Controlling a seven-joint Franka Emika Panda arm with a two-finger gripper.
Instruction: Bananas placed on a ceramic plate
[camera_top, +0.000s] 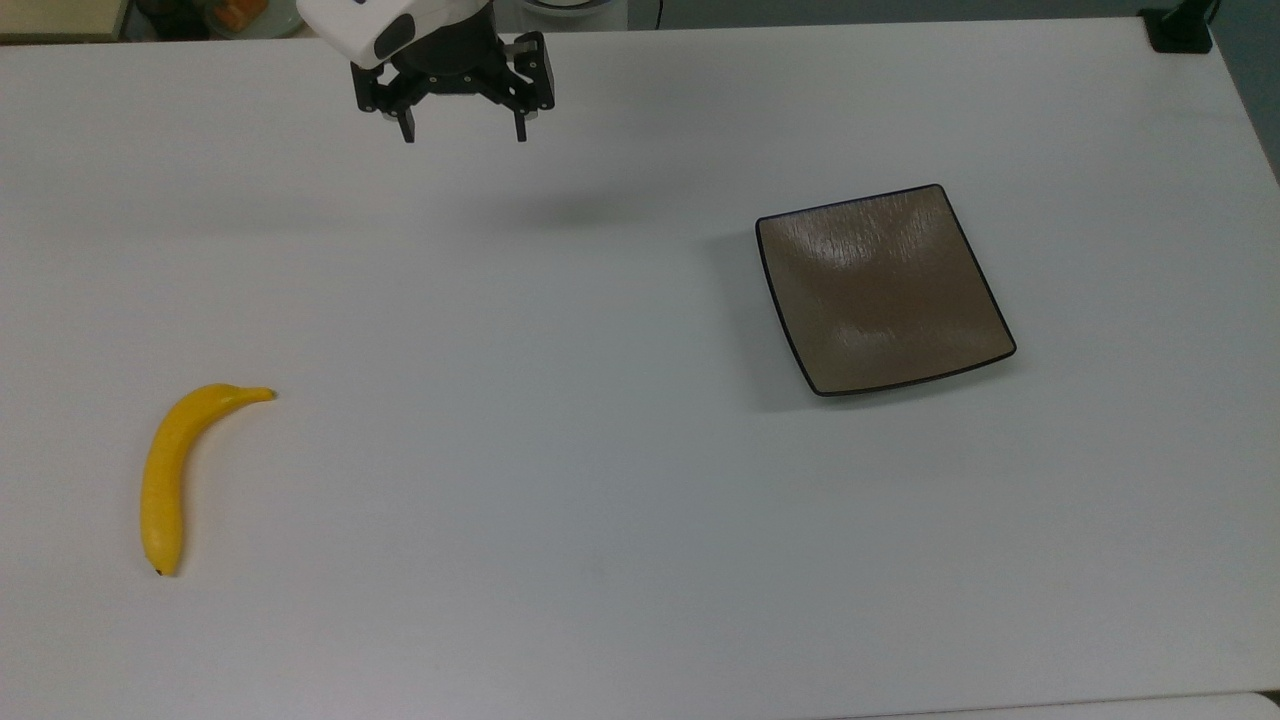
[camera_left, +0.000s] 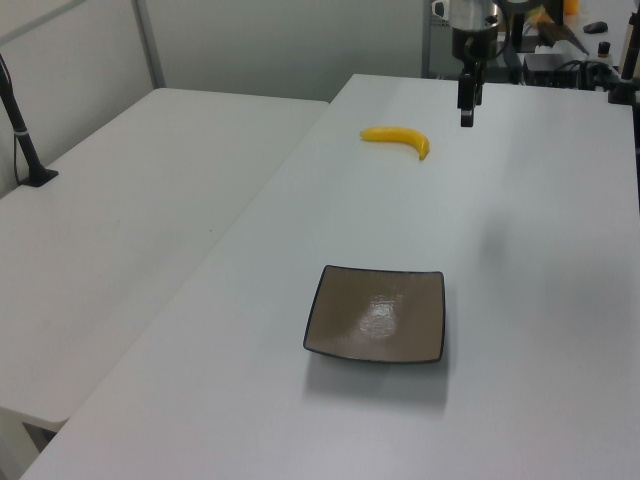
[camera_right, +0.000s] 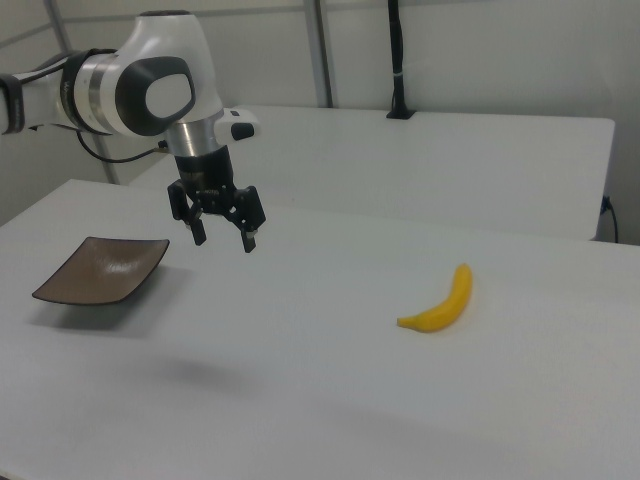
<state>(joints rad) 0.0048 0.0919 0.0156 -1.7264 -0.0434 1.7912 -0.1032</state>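
A: Where are we sitting rel. to the banana (camera_top: 168, 476)?

B: We're hovering high over the table (camera_top: 600, 450) near the top view's upper edge – gripper (camera_top: 463, 136) empty, fingers spread apart, pointing down. The banana is lying flat toward the top view's lower left, well apart from us.

A: Long axis?

B: Running roughly up-down in the top view, bowing toward the top view's left, stem curling to the upper right. In the right view it's lying to the right of the gripper (camera_right: 222, 240). We're judging we'll hardly need to turn the wrist for the fingers to close across the narrow body, not along it.

A: And the plate (camera_top: 884, 291)?

B: Sitting bare on the top view's right – nothing in it, approx. as far from us as the fruit, on the opposite side. So the task isn't started yet, we're thinking: reach first, then carry across.
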